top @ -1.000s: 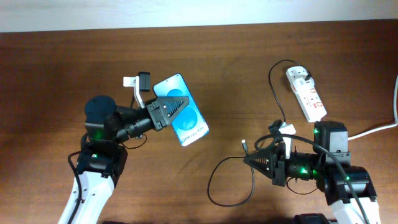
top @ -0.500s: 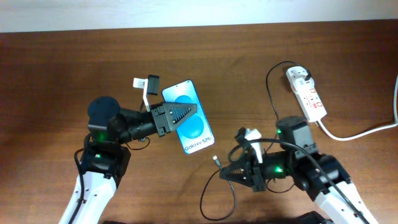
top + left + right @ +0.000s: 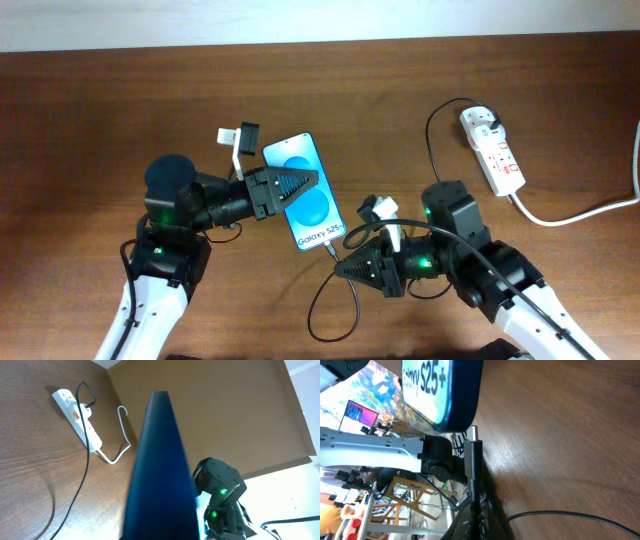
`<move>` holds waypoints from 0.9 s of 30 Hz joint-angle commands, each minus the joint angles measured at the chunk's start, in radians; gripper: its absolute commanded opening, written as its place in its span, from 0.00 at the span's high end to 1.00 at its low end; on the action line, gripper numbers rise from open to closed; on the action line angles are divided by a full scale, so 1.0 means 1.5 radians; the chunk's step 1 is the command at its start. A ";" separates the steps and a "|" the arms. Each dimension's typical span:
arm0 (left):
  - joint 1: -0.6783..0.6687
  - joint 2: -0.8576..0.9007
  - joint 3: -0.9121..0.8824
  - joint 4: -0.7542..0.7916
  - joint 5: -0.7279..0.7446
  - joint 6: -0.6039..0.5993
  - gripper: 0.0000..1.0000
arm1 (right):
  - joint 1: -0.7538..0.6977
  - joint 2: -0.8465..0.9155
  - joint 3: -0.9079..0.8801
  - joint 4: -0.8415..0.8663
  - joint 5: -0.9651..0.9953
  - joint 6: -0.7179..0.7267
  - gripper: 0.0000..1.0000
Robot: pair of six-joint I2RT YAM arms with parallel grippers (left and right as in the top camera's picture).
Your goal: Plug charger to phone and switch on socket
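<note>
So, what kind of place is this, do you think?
Probably a robotics lab. The left arm and right arm stand at a wooden table with a white power strip; the right wrist view shows cluttered equipment behind.

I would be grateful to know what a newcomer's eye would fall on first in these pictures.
The glowing blue phone stands out first, held at the table's centre in the left gripper. Beside it, the right gripper pinches the charger by its connector, right at the phone's lower edge. The white socket lies at the upper right of the overhead view.
</note>
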 commanded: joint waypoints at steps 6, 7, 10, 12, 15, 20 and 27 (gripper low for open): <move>-0.003 -0.005 0.008 0.004 0.007 -0.004 1.00 | 0.028 -0.002 0.001 0.023 -0.041 0.008 0.96; -0.003 -0.005 0.008 0.004 0.007 -0.004 1.00 | 0.028 -0.002 0.001 0.023 -0.041 0.008 0.96; -0.003 -0.005 0.008 0.004 0.007 -0.004 1.00 | 0.028 -0.002 0.001 0.023 -0.045 0.008 0.96; -0.003 -0.005 0.008 0.004 0.007 -0.004 1.00 | 0.028 -0.003 0.001 0.024 -0.055 0.008 0.96; -0.003 -0.005 0.008 0.004 0.007 -0.004 1.00 | 0.028 -0.004 0.001 0.024 -0.055 0.008 0.96; -0.003 -0.005 0.008 0.003 0.007 -0.004 1.00 | 0.028 -0.011 0.001 0.026 -0.055 0.008 0.96; -0.003 -0.005 0.008 0.003 0.007 -0.004 1.00 | 0.025 -0.014 0.001 0.028 -0.053 0.028 0.96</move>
